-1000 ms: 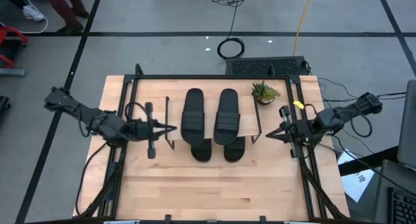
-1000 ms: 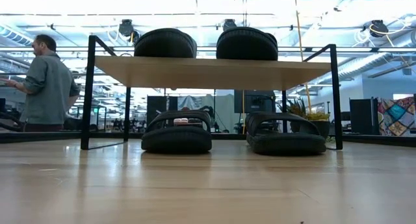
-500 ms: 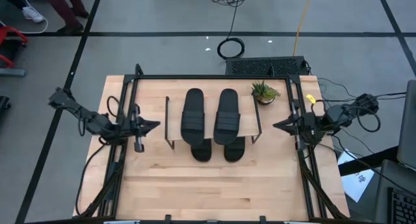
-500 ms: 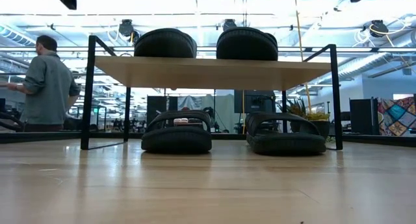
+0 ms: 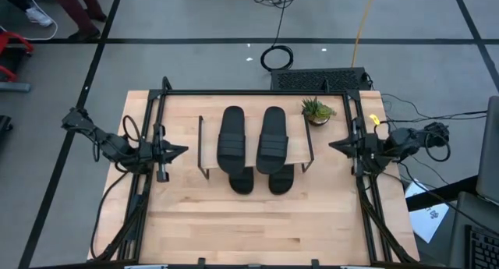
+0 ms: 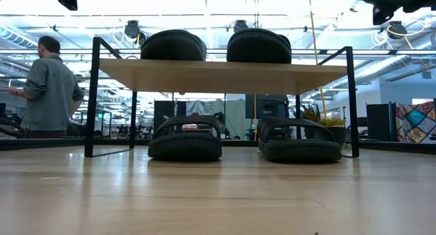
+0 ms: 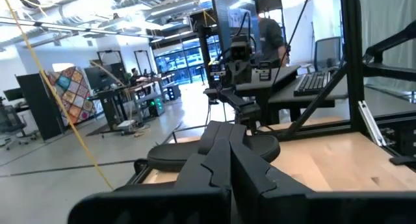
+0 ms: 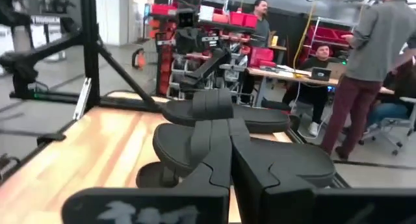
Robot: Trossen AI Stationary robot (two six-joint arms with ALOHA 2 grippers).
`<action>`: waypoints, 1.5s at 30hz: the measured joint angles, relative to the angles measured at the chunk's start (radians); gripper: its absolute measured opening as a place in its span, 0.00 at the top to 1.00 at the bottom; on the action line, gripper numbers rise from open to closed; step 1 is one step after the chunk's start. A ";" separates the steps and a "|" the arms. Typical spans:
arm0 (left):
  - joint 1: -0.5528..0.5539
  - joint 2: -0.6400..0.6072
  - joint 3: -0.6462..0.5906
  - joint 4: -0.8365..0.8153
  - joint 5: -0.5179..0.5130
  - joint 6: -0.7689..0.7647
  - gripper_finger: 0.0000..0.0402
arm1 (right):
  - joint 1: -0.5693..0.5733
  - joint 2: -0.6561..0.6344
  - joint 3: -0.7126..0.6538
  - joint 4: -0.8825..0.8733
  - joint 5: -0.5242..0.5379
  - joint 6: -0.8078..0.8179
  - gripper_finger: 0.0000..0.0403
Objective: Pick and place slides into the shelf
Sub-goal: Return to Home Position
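Since all four slides (image 5: 232, 132) are already housed, there's nothing left to grab! Nearest on the table (image 6: 218, 194), the lower pair (image 6: 184, 145) sits under the shelf (image 6: 218, 75), and the upper pair (image 6: 173, 45) sits on its plank, long axes running 6 to 12 o'clock. The left gripper (image 5: 183, 150) hangs at the shelf's 9 o'clock and the right gripper (image 5: 334, 146) at 3, both clenched on nothing and equally near. I'd call the next move a retreat outward. A person (image 6: 48, 85) stands far behind.
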 joint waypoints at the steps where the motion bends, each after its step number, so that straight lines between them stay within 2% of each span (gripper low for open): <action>1: 0.000 0.000 0.000 0.000 0.000 0.001 1.00 | -0.004 -0.017 -0.009 0.006 -0.004 0.007 1.00; 6: -0.015 0.000 0.000 -0.005 -0.013 -0.004 1.00 | -0.007 -0.129 -0.071 -0.001 -0.054 0.065 1.00; 10: -0.053 -0.007 0.000 -0.039 -0.092 0.002 1.00 | -0.007 -0.131 -0.078 -0.073 -0.049 0.084 1.00; 17: -0.108 -0.058 0.000 -0.061 -0.159 0.012 1.00 | -0.008 -0.132 -0.084 -0.016 0.103 0.145 1.00; 19: -0.111 -0.067 0.000 -0.092 -0.158 0.001 1.00 | -0.008 -0.132 -0.106 0.007 0.059 0.146 1.00; 21: -0.113 -0.068 0.000 -0.114 -0.140 -0.021 1.00 | -0.008 -0.131 -0.145 0.048 -0.043 0.139 1.00; 25: -0.113 -0.067 0.000 -0.148 -0.069 -0.070 1.00 | -0.008 -0.126 -0.265 0.269 -0.134 0.112 1.00; 30: -0.113 -0.062 0.000 -0.161 0.028 -0.127 1.00 | -0.007 -0.125 -0.354 0.356 -0.160 0.092 1.00; 39: -0.109 -0.009 -0.029 -0.224 0.026 -0.186 1.00 | -0.014 -0.125 -0.369 0.387 -0.189 0.060 1.00; 41: -0.096 -0.010 -0.066 -0.179 0.026 -0.154 1.00 | -0.028 -0.125 -0.369 0.386 -0.194 0.054 1.00; 45: -0.034 -0.024 -0.145 -0.054 0.039 -0.099 1.00 | -0.084 -0.119 -0.369 0.381 -0.277 0.052 1.00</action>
